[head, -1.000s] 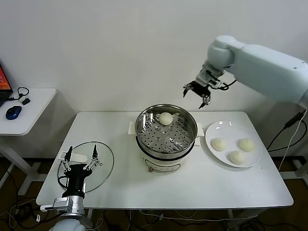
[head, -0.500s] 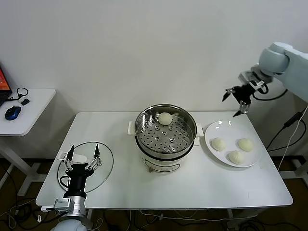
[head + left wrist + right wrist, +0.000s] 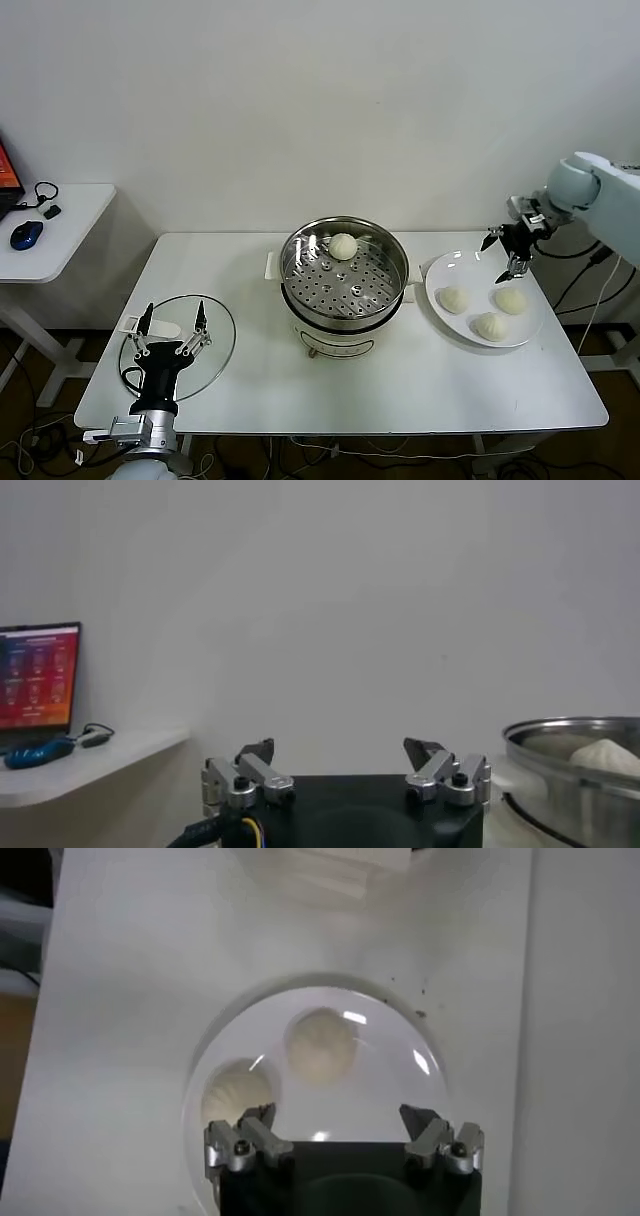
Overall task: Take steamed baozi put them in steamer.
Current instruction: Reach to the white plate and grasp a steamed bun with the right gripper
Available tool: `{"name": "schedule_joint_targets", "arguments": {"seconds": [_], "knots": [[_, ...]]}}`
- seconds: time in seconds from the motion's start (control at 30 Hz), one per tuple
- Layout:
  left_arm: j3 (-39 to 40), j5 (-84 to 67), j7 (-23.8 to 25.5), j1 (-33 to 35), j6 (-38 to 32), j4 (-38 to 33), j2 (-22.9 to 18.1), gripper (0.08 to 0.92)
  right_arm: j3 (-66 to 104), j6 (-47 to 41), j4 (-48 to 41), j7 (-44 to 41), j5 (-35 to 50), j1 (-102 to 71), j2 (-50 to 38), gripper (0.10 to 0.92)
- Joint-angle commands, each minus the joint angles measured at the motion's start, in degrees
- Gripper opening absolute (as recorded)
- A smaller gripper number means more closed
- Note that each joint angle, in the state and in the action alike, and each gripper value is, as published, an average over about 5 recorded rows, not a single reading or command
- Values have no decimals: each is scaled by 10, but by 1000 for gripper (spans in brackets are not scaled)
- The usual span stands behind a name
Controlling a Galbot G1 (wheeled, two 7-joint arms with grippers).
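Scene: a white table (image 3: 250,380) seen from the robot's head; at its centre the steamer (image 3: 345,275), a shiny steel pot with a perforated tray; to its right a white plate (image 3: 450,322); near the front left corner a round glass lid (image 3: 215,345) lying flat.
Baozi in steamer: one bun in the steamer (image 3: 344,246) rests on the tray at the far side, near the rim.
Baozi on plate: three buns; the left bun (image 3: 455,299), the right bun (image 3: 511,301) and the front bun (image 3: 491,326) sit near one another but apart.
Right gripper: the right gripper (image 3: 507,255) hangs above the plate's far edge, just behind the right bun; its jaws are spread wide and hold nothing; its wrist camera looks down on two buns between the fingers.
Left gripper: the left gripper (image 3: 170,335) is parked over the glass lid, fingers apart and empty.
Risks: the jaws could come down off-centre and nudge the bun into its neighbour or off the plate; a hard squeeze could dent the soft dough; a weak hold could drop it on the way across.
Change from earlier: a second ago the right gripper was high behind the steamer; it has since swung right and down to the plate; jaws equally wide throughout; buns, lid and left arm unchanged.
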Motion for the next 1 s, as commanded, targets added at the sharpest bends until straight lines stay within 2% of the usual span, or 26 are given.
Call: {"name": "schedule_joint_targets", "arguments": {"seconds": [0.03, 0.27, 0.7, 1.0], "knots": [[-4, 0, 0, 2, -1, 5, 1, 823, 71, -9, -70, 15, -29, -100, 59, 823], [-5, 1, 1, 4, -3, 12, 2, 823, 86, 7, -86, 21, -53, -124, 87, 823], [-3, 1, 0, 5, -8, 23, 0, 823, 142, 48, -166, 28, -135, -148, 119, 823], [-3, 1, 0, 6, -9, 24, 0, 823, 156, 47, -169, 26, -141, -158, 125, 823]]}}
